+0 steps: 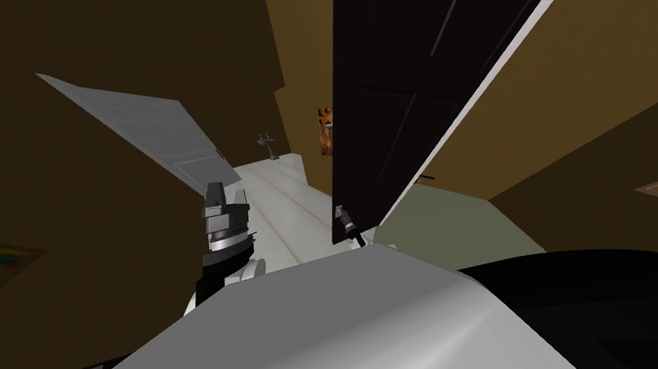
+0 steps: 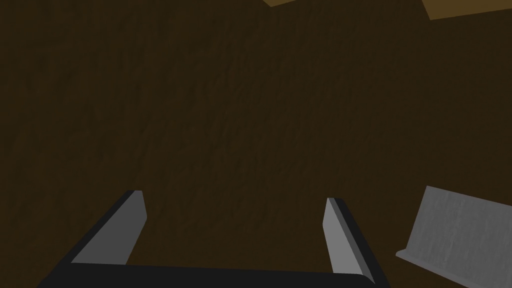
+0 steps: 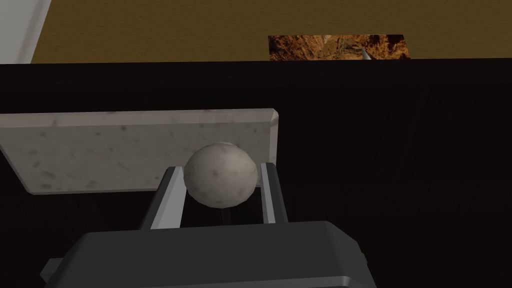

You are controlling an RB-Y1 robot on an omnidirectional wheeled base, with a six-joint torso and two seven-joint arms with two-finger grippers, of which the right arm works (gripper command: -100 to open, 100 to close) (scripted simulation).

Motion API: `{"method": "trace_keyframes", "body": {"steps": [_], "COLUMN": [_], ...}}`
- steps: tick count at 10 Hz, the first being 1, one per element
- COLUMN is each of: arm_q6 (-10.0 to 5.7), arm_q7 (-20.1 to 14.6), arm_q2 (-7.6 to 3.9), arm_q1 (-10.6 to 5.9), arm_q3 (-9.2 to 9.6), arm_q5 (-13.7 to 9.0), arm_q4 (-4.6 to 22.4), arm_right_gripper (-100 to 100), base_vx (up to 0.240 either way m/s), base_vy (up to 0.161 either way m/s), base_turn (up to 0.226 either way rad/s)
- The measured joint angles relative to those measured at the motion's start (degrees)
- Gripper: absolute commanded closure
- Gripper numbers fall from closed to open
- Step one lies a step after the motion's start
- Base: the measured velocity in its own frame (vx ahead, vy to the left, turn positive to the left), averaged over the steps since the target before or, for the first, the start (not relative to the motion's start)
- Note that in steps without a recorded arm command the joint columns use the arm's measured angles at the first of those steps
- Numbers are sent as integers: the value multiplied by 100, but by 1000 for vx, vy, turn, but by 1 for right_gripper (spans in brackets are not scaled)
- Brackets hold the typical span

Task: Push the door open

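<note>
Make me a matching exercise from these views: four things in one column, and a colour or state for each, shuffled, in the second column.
Column one:
1. left hand
2. right hand
3. door knob
4. door

Column two:
A. black, panelled
B. round, speckled pale grey
C. open, holding nothing
D. shut on the door knob

Pairs: 1-C; 2-D; 3-B; 4-A

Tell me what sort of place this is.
Probably a hallway inside a house: a dark door with a round knob stands ajar, a framed picture hangs on the brown wall, and a pale floor runs to what looks like a pedestal basin.
</note>
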Motion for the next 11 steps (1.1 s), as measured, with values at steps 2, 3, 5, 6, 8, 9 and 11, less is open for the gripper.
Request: {"method": "trace_keyframes", "body": {"steps": [2, 3, 5, 6, 8, 9, 11], "arm_q6": [-13, 57, 37, 47, 77, 161, 87], "arm_q7": [28, 38, 71, 99, 156, 186, 227], "arm_q2": [15, 0, 3, 0, -3, 3, 6], "arm_q1": [-18, 83, -33, -52, -58, -7, -115], "arm_q3": [-54, -79, -193, -267, -425, -495, -617], "arm_q5": [-29, -40, -99, -134, -211, -244, -304], "arm_q4": [121, -42, 92, 91, 63, -59, 108], "arm_right_gripper": [100, 100, 100, 100, 100, 100, 100], "base_vx": [145, 155, 192, 202, 197, 130, 158], "base_vy": [72, 76, 96, 129, 116, 74, 106], "base_turn": [-38, -50, -44, -75, -78, -35, -61]}}
